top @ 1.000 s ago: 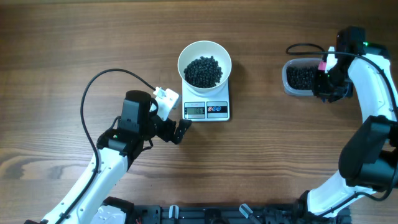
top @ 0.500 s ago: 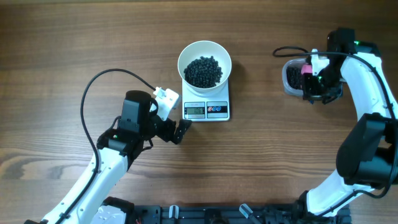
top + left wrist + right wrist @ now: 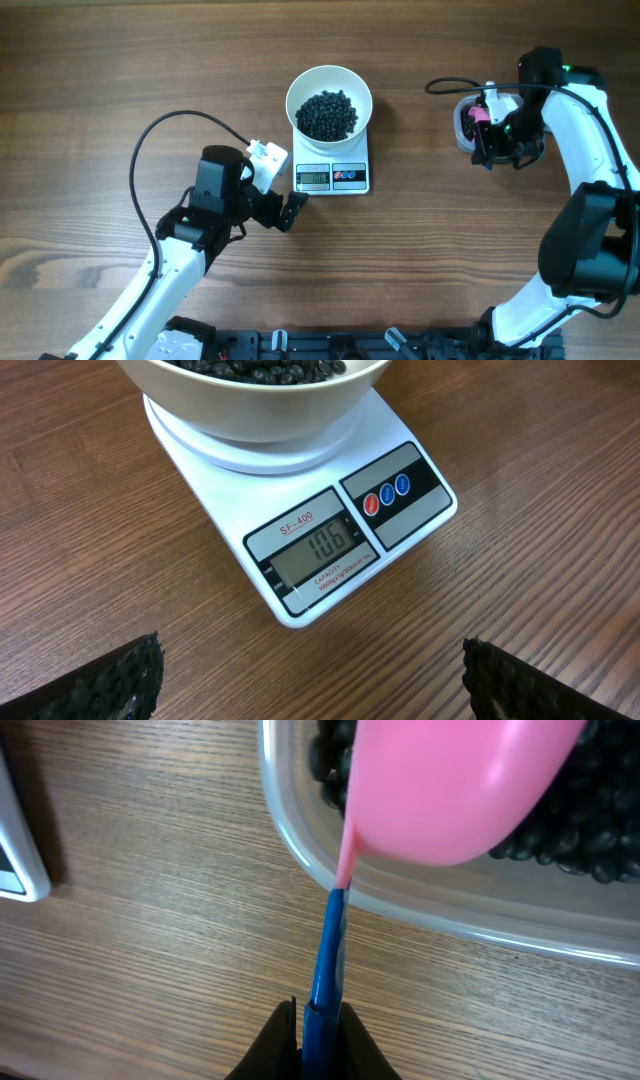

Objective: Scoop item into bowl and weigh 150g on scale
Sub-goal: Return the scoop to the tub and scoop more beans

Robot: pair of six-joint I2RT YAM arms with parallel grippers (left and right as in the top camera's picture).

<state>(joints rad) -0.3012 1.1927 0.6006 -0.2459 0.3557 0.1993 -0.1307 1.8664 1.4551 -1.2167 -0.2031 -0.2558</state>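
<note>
Now pinching the scoop (image 3: 450, 780) with the right gripper (image 3: 318, 1022) over the right-edge tub (image 3: 480, 920) — for more beans (image 3: 590, 830); watching the scale (image 3: 300, 550), left gripper (image 3: 315, 680) spread.

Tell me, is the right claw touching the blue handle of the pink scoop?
Touching. The right wrist view shows the right claw shut on the blue handle, pressing it from both sides.

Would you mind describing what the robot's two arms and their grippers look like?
Both the left arm and the right arm have smooth white links joined by black joint housings. A thin black cable loops from the left one; a second cable trails from the right. The left gripper has black fingers with a rough, textured face; the right gripper is black too.
</note>
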